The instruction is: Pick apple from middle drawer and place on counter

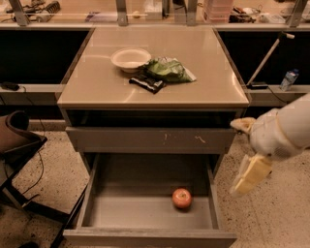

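The apple (182, 198) is small, round and red-orange. It lies on the grey floor of the open middle drawer (99, 203), right of centre and near the front wall. The tan counter (203, 68) tops the cabinet above it. My gripper (245, 151) hangs in the air at the right, just outside the cabinet's right side at drawer height. It is above and to the right of the apple. Its pale yellow fingers (251, 175) stand apart and hold nothing.
On the counter lie a white bowl (130, 58), a green bag (168, 69) and a dark packet (147, 83). A shallower drawer (150, 139) with white scratches sits above the open one. A dark chair (17, 140) stands at the left. A cluttered bench (72, 14) runs behind.
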Motion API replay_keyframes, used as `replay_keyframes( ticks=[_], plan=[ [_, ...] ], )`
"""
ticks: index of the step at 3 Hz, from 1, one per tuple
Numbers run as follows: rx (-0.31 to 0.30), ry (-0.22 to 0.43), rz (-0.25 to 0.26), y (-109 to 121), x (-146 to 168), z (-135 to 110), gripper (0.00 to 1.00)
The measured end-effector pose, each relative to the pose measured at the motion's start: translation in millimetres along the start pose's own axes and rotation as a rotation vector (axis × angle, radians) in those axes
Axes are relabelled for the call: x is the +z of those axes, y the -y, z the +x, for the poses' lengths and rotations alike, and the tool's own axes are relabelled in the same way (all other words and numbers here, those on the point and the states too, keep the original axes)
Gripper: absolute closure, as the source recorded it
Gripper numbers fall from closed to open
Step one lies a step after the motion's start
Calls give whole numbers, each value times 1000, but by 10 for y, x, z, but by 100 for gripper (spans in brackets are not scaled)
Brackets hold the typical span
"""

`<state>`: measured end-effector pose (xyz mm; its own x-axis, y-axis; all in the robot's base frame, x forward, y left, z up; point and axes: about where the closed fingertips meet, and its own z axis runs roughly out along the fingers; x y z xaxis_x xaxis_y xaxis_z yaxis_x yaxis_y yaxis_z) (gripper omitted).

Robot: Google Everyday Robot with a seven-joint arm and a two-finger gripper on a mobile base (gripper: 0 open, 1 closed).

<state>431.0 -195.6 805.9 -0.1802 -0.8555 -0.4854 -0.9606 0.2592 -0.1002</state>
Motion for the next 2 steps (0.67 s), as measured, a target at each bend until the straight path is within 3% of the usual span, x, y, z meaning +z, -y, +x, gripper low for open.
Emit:
replay_keyframes(
  ticks=[1,2],
  plan=[
    [64,115,-75,-172,879,316,0],
    [161,186,-161,-340,1753,686,0]
  ],
)
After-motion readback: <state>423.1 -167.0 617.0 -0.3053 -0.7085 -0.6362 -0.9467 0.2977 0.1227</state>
